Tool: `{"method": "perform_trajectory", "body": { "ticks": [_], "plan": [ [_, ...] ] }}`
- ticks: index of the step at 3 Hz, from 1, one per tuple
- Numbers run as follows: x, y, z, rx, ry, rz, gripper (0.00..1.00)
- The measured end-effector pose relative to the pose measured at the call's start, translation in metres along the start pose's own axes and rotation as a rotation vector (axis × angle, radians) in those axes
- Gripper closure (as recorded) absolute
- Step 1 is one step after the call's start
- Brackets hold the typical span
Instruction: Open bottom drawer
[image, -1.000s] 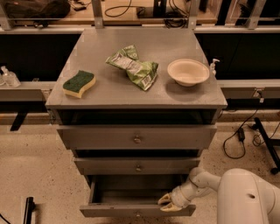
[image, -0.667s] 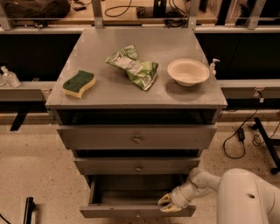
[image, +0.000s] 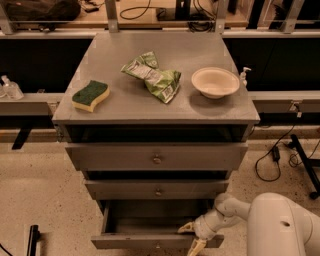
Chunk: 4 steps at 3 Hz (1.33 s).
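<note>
barely moved, end effector (image: 191, 237) sits spread apart astride the pulled-out bottom drawer (image: 125, 242) front.

Floor (image: 30, 200): pale, speckled, with black cables (image: 274, 153) lying at right. Background: dark recess behind a long grey ledge (image: 30, 102), under warm, dim lighting. The claw (image: 191, 237) sits low, near floor level.

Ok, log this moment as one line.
bottom drawer: pulled out | pincer: at its front edge, right of centre | countertop: sponge, snack bag, bowl
</note>
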<state>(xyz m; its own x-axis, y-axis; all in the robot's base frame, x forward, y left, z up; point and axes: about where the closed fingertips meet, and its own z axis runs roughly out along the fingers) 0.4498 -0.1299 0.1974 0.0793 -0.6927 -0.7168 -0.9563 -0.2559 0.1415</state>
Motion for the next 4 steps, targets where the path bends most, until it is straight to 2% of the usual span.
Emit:
{"method": "perform_trajectory", "body": {
  "ticks": [1,2,4],
  "plan": [
    [0.0,0.001,0.001,-0.002,-0.001,0.0,0.0],
    [0.0,0.001,0.001,-0.002,-0.002,0.0,0.0],
    [0.002,0.027,0.016,-0.02,-0.001,0.104,0.0]
  ]
}}
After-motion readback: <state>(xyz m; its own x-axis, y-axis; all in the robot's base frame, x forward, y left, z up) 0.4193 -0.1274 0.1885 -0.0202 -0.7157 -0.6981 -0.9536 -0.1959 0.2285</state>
